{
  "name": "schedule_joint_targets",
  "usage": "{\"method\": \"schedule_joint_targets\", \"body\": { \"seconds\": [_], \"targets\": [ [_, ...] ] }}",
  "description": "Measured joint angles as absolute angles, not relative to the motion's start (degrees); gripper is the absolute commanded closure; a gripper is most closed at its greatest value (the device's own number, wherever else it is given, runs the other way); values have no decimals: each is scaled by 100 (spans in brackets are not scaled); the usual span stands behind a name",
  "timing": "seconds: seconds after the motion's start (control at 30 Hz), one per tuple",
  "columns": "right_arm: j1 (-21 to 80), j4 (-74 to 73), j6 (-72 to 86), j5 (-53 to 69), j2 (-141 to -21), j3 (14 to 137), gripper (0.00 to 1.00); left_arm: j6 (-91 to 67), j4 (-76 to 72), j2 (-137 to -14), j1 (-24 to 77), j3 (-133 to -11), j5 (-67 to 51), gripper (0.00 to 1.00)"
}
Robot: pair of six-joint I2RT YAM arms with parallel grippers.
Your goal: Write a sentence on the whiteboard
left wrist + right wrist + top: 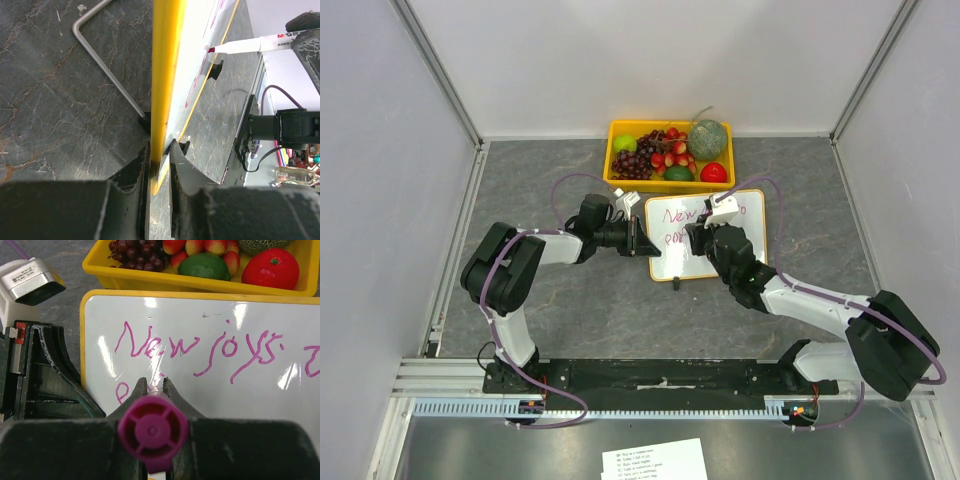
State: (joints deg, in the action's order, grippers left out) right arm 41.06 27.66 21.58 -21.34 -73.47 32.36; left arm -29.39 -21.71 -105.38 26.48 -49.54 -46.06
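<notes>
Two arms at a propped whiteboard, the left clamping it and the right holding a marker to it.

The grey marbled table (570, 300) carries the small glossy white whiteboard with an orange-tan frame (250, 395) at its middle, tilted up on a bent wire stand (107, 70), just near of the yellow plastic tray of fruit (200, 284). The left gripper (159, 150) has its fingers clamped on the board's left frame edge, one on each face. The right gripper (154, 385) has its fingers pressed together around a white marker with a purple end cap (250, 46), its tip at the board's face. The sentence in pink-purple cursive (186, 346) reads "New joys" across the far part of the board, with a second line begun at the near left.
</notes>
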Motion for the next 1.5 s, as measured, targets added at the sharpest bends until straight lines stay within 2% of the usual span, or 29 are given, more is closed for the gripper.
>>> {"method": "schedule_joint_targets", "body": {
  "seconds": [0.57, 1.27, 1.3, 1.4, 1.5],
  "targets": [
    [4110, 2565, 2163, -2226, -7192, 3162, 100, -2902, -2104, -10538, 2650, -4976, -4606, 98],
    [4112, 2460, 2311, -1778, -7070, 3122, 100, -2884, -2064, -10538, 2650, -4993, -4615, 97],
    [4106, 2401, 2320, -1767, -6949, 3109, 100, -2882, -2064, -10538, 2650, -4993, -4613, 94],
    [4034, 2248, 2366, -1658, -6541, 3087, 100, -2862, -2062, -10536, 2650, -4993, -4613, 65],
    [3750, 2143, 2475, -1385, -6112, 3072, 100, -2823, -1959, -10471, 2657, -4974, -4397, 43]
  ]
}}
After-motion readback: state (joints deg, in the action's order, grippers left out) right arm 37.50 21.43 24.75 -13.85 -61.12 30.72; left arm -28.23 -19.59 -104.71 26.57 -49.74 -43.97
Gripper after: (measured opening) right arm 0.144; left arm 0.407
